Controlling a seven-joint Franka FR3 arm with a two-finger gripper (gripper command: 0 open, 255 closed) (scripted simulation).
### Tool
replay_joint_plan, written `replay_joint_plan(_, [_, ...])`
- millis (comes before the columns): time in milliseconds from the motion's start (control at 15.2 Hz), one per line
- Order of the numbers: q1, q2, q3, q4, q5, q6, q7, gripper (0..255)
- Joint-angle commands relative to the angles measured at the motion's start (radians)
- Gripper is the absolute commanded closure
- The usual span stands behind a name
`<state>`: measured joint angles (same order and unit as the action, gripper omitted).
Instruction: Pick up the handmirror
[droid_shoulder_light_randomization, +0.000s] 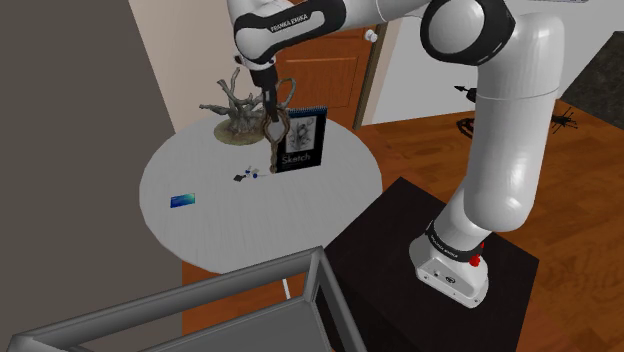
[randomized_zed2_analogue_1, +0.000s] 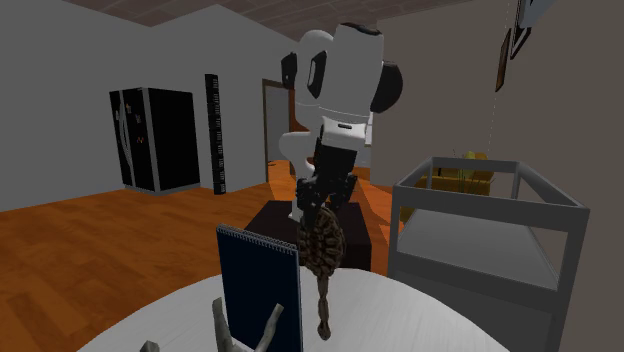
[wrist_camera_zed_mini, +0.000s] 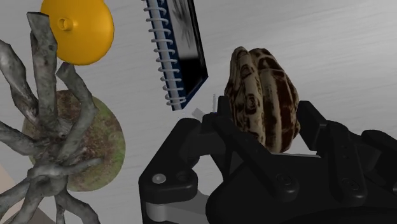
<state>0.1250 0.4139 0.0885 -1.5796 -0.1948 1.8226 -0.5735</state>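
Gripper (droid_shoulder_light_randomization: 271, 113) fingers clamped on handmirror (droid_shoulder_light_randomization: 276, 133) head. Brown mottled mirror sits between them, handle hanging down toward table (droid_shoulder_light_randomization: 205, 240).

Orange wood floor (randomized_zed2_analogue_1: 90, 250), grey wall (randomized_zed2_analogue_1: 60, 110), black fridge (randomized_zed2_analogue_1: 155, 140), brown door (droid_shoulder_light_randomization: 330, 70)

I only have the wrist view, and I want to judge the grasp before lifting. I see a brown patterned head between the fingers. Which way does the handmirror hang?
Observer: In the shoulder view the handmirror hangs upright from the gripper, head up and handle pointing down at the round table.
Operator: Is the handle off the tabletop?
Observer: The second exterior view shows the handle's tip low over the table, but I cannot tell whether it touches.
Operator: Anything beside the table to avoid?
Observer: A grey open-frame cart stands right next to the table.
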Motion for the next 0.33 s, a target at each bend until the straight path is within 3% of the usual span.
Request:
replay_joint_plan(0, [0.0,-0.007,0.0,0.019,0.002,-0.024,-0.005,255])
replay_joint_plan(264, [0.0,-0.013,0.001,0.037,0.003,-0.05,-0.009,255])
